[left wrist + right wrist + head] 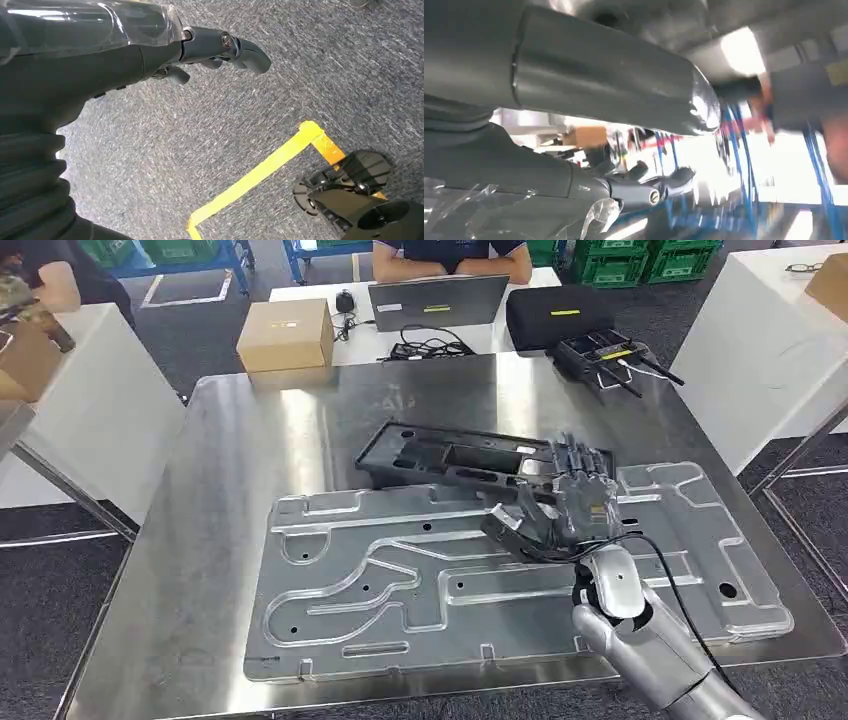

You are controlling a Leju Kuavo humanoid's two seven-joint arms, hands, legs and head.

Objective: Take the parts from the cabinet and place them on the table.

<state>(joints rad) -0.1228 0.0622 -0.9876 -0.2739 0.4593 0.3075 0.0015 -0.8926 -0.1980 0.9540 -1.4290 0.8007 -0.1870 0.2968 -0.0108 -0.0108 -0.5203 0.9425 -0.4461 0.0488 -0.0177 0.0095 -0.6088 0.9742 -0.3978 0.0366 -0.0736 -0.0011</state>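
The left hand (150, 55) hangs above grey carpet (210, 130), its dark fingers (240, 47) loosely extended and apart, holding nothing. Beyond the fingertips, well apart from them, a strip of yellow floor tape (260, 172) bends at a corner (its surface looks scuffed).

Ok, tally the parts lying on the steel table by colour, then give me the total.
Silver: 1, the large metal plate.
Black: 1, the plastic part behind the plate, with the right hand above its near end.
Total: 2 on the steel table.
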